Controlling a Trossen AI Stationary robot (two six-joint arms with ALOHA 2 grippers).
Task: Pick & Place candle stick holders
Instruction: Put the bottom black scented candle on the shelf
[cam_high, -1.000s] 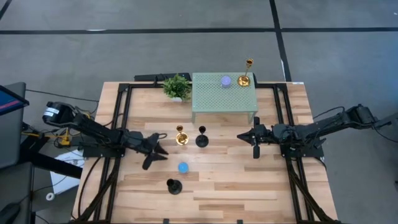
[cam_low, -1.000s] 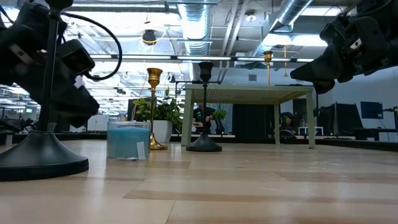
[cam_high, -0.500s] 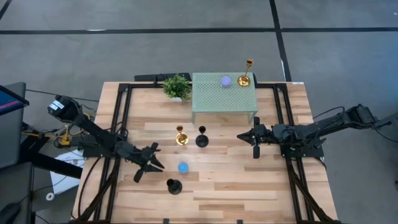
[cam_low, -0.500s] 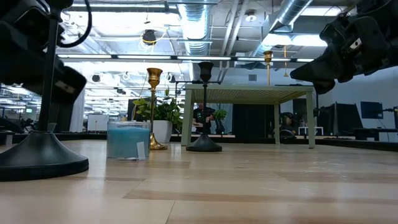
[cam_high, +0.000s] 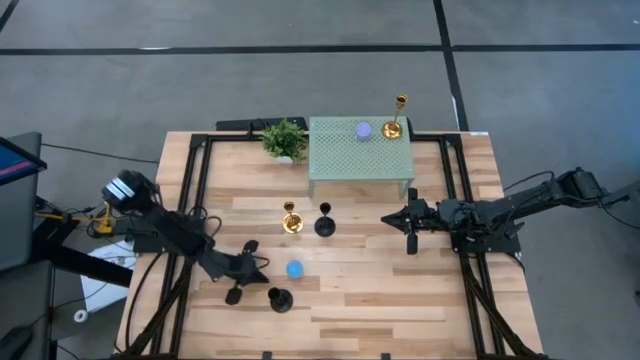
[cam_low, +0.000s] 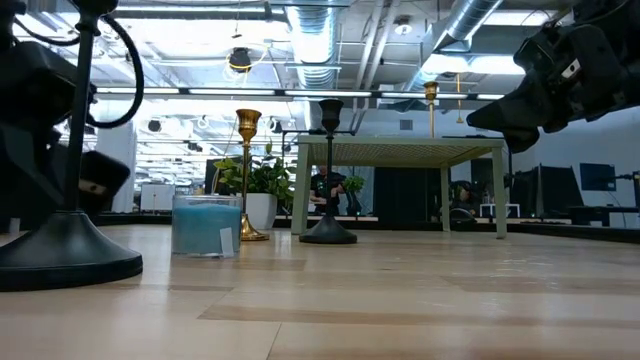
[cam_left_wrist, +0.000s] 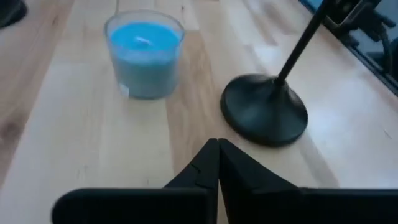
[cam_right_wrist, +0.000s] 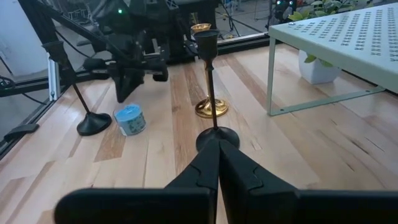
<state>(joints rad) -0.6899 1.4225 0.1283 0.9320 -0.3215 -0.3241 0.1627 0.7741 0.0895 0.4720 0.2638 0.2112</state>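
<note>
I have my left gripper (cam_high: 240, 283) pinched shut on nothing, low beside the black holder (cam_high: 279, 299) near the blue candle (cam_high: 294, 269), I think to line up a grab; my right gripper (cam_high: 409, 237) waits shut, well apart from that candle.

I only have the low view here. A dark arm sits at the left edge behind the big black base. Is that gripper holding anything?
Observer: No. The left wrist view shows the left gripper shut on nothing, short of the black holder.
Operator: What's on top of the green table? I only see its edge.
Observer: From above, a purple candle stands on the green table, beside the gold holder.
Operator: And the right arm?
Observer: Its wrist view shows the right gripper shut and empty, pointing at the second black holder.
</note>
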